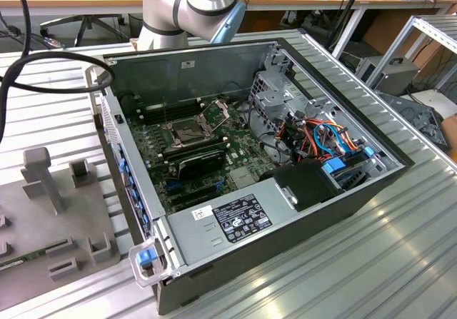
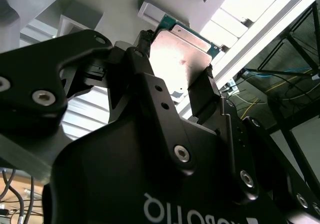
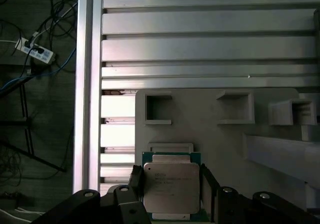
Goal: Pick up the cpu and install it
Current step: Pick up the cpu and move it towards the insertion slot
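Plainly the end effector (image 3: pixel 171 184) is clenched on the cpu (image 3: pixel 171 191). In both wrist views its dark fingers (image 3: pixel 135 181) press on two opposite edges of the chip, so the silver face and the green rim stay uncovered. Holding it by the edges is probably deliberate, since it keeps the fingers off the contact side and keeps the chip flat and square for seating.

The cpu is over the grey fixture (image 3: pixel 225 149), just beside a small raised rectangular rim on it. The chip has been lifted off the fixture. The fixture lies on the ribbed bench (image 1: pixel 357 262), at the exterior view's left, right beside the open case (image 1: pixel 186 69).

Inside the case, on the green motherboard (image 1: pixel 235 155), the socket (image 1: pixel 187 130) sits bare with its metal frame (image 1: pixel 218 112) swung up and back. That leaves the seat open from above and ready to take the chip. So the pick looks made, and the install is not yet done.
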Controlling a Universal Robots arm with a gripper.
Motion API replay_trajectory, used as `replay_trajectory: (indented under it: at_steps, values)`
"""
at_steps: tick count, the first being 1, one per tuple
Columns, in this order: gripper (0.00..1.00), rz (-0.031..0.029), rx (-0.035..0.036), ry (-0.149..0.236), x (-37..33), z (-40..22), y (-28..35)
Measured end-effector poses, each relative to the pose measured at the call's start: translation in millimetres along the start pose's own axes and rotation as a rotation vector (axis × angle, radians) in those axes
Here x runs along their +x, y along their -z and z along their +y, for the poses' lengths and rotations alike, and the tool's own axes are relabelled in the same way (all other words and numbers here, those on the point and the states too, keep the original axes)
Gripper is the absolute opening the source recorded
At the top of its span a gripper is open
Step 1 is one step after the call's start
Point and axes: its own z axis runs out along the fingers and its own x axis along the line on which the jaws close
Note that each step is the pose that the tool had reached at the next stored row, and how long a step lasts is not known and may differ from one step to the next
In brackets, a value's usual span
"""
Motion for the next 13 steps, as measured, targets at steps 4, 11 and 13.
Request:
replay_trajectory:
  at_steps: [4,11,13]
  values:
    - [0.55,0.0001,-0.0018,0.000,0.0,0.1,0.7]
    - [0.55,0.0001,-0.0047,0.000,0.1,0.2,1.8]
    - [0.55,0.0001,-0.0055,0.000,0.1,0.3,2.1]
